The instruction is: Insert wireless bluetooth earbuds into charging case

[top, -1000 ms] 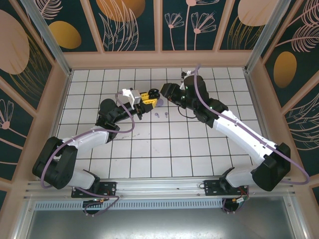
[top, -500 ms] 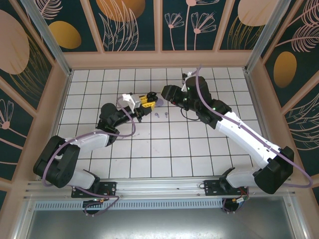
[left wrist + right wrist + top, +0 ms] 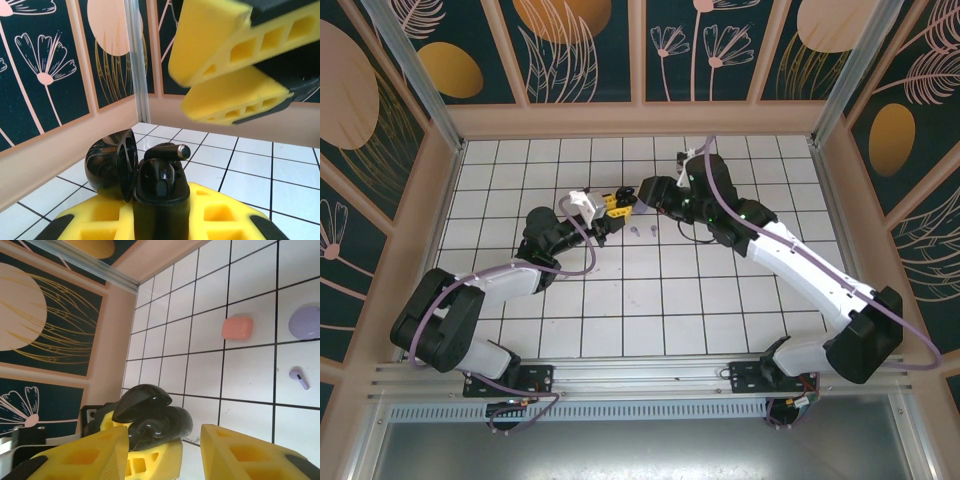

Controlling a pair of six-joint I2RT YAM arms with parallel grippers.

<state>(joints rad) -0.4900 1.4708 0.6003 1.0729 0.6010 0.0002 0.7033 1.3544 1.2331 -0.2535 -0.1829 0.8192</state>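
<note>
Counted across the views, there are three charging cases, one black, one salmon and one lavender, two lavender earbuds, and one black earbud that can be made out for certain.

From the left in the top view, the left gripper [image 3: 613, 206] reaches in over the white tiled table [image 3: 720, 300]. It is clamped narrowly on the black case [image 3: 160, 187], whose lower body is sunk between its yellow fingers [image 3: 100, 217] and so hidden. The case stands upright with its lid [image 3: 112, 160] swung open to the left. The black earbud [image 3: 167, 150] lies across the mouth of the case, its metal-tipped stem pointing right. The dark, glossy interior makes it impossible to tell whether a second bud sits deeper in the well.

Just right of it, the right gripper [image 3: 636, 197] hangs close above the case. Its two yellow fingers [image 3: 80, 455] are parted to a middling width with nothing visible between them. In the left wrist view its fingers are blurred and cut off at the upper right.

Near the grippers the two lavender earbuds [image 3: 636, 232] [image 3: 652, 229] lie side by side on the tiles, apart from each other, and are too small for detail.

In the right wrist view the salmon case [image 3: 238, 327] sits closed on the table. The lavender case [image 3: 306, 322] lies to its right, clipped by the frame edge, with one lavender bud near it.
</note>
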